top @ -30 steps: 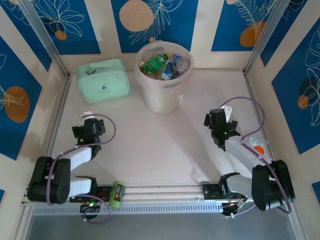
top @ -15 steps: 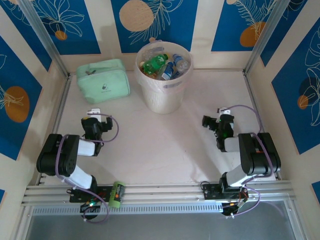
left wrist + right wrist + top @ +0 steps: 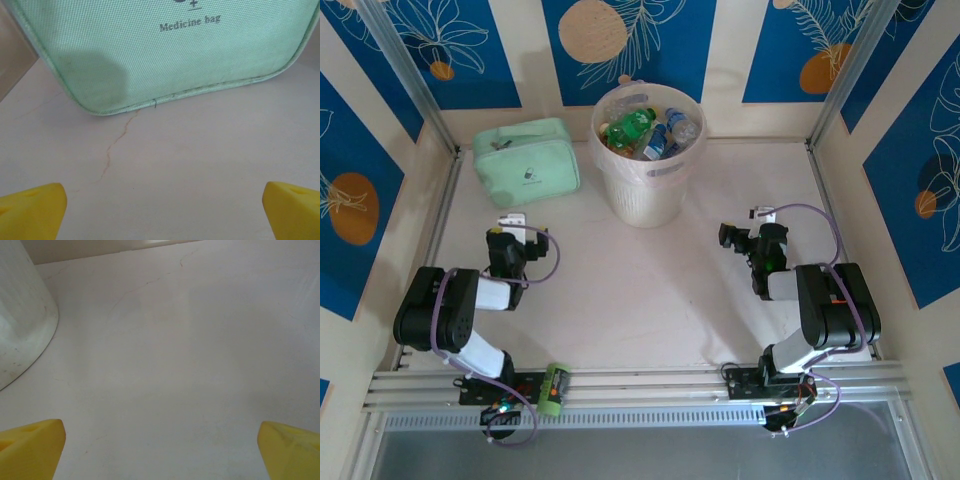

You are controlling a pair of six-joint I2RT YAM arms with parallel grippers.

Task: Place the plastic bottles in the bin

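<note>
Bottles (image 3: 645, 132): green, clear and blue-capped ones, heaped inside the bin (image 3: 645, 195) and reaching up to its rim.
Bin: upright at the far middle of the bench (image 3: 640, 290), close to the back wall. Its white side also shows at the left edge of the right wrist view (image 3: 20, 325).
Progress: every bottle I can see is in the bin, so the task looks done or very nearly so. A bottle hidden behind an arm cannot be ruled out.
Left end effector (image 3: 510, 232): fingers spread wide with nothing between them (image 3: 160, 205), low over the bench. It faces the pouch (image 3: 165, 50) and is near it, with the bin well apart, farther back and to its right.
Right end effector (image 3: 740, 237): also spread wide and empty (image 3: 160, 447), low over the bench. The bin is well apart, farther back and to its left.
Pouch (image 3: 525, 160): mint green, marked "Medicine bag", left of the bin and not part of the task.
</note>
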